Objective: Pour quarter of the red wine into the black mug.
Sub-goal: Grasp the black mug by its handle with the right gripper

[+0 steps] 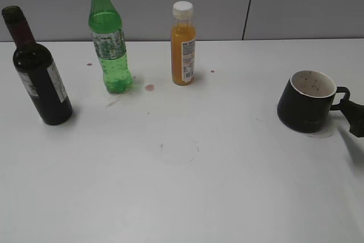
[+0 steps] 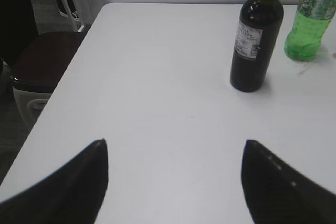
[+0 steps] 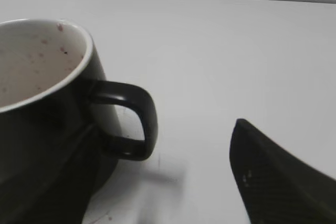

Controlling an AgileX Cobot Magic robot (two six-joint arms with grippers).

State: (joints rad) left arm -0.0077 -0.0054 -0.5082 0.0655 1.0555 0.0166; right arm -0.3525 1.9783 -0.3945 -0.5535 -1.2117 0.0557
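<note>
While both grippers gape empty: 1 wine bottle, 1 black mug, 2 plastic bottles.

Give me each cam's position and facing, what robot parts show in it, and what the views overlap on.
Exterior: raised in front of the table, slanting down toward the back wall; sees wine bottle, green bottle, juice bottle, black mug; right gripper tip at the right edge.
Left wrist: raised over the table, facing the wine bottle; both open fingertips show.
Right wrist: close beside the mug handle; one dark fingertip is clear.
Shared: exterior and left wrist share the wine and green bottles; exterior and right wrist share the mug.
</note>
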